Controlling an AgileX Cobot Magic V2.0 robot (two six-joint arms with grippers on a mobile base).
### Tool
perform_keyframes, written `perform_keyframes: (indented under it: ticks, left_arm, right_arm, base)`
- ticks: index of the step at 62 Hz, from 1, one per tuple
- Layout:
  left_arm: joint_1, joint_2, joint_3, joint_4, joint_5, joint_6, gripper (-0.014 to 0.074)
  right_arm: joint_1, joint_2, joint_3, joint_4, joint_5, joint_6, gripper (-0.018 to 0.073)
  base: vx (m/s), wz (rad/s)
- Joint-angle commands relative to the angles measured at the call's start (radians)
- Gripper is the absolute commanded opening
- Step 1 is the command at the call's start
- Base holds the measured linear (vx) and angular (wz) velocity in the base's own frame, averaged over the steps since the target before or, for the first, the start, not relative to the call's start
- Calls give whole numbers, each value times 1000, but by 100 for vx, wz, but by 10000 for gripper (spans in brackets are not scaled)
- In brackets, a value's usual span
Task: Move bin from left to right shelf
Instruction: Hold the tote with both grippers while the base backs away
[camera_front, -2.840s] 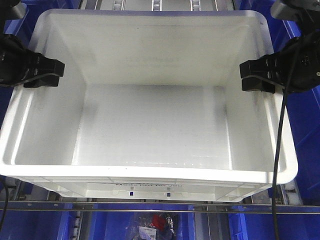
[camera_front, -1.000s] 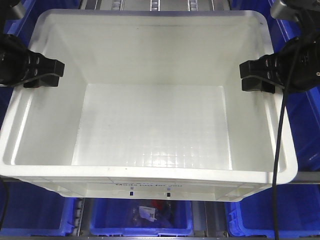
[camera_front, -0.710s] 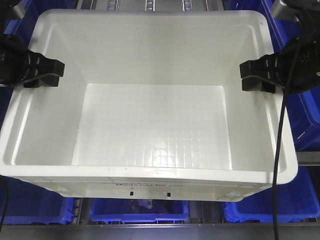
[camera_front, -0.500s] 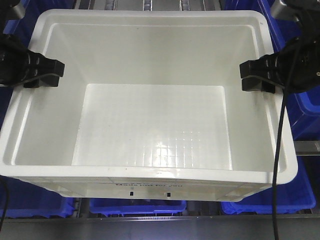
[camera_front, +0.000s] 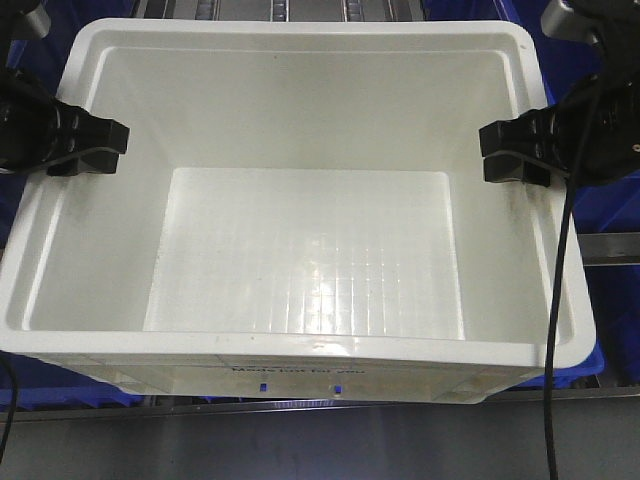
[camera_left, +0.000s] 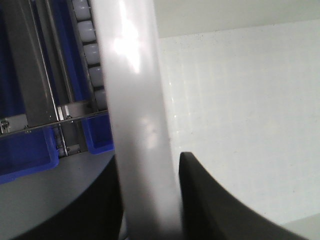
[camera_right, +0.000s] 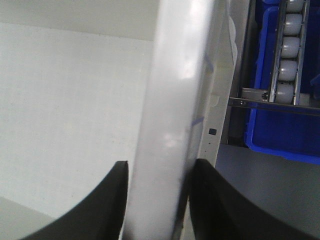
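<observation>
The large white bin (camera_front: 310, 250) fills the front view, empty, with faint black print on its near wall. My left gripper (camera_front: 88, 145) is shut on the bin's left rim (camera_left: 135, 115), one black finger inside the wall and one outside. My right gripper (camera_front: 515, 153) is shut on the right rim (camera_right: 172, 120) in the same way. The bin hangs between both arms, level, in front of the shelf.
Blue plastic bins (camera_front: 612, 205) and a grey shelf rail (camera_front: 610, 246) lie behind and below the tote. Roller tracks (camera_left: 90, 55) and a metal frame (camera_left: 37, 90) show beside the left rim, rollers (camera_right: 290, 50) over a blue bin (camera_right: 282, 135) beside the right. Grey floor (camera_front: 300, 440) lies below.
The bin keeps its place between the grippers while the shelf, rollers and blue bins behind it slide upward; grey floor now shows under the bin. Both grips unchanged.
</observation>
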Motion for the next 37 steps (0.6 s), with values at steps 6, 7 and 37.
perform_keyframes:
  ticks: [6,7,37]
  left_arm:
    - [2,-45,-35,-6,-66,33,-8]
    - [2,-45,-35,-6,-66,33,-8]
    - [2,-45,-35,-6,-66,33,-8]
  right_arm:
    - [-2,-48,-41,3,-85,-68,-4]
    - [-2,-48,-41,3,-85,-68,-4]
    - [-2,-48,-41,3,-85,-68,-4]
  base:
    - [-12,-7]
    - [-12,-7]
    - [-8,-18]
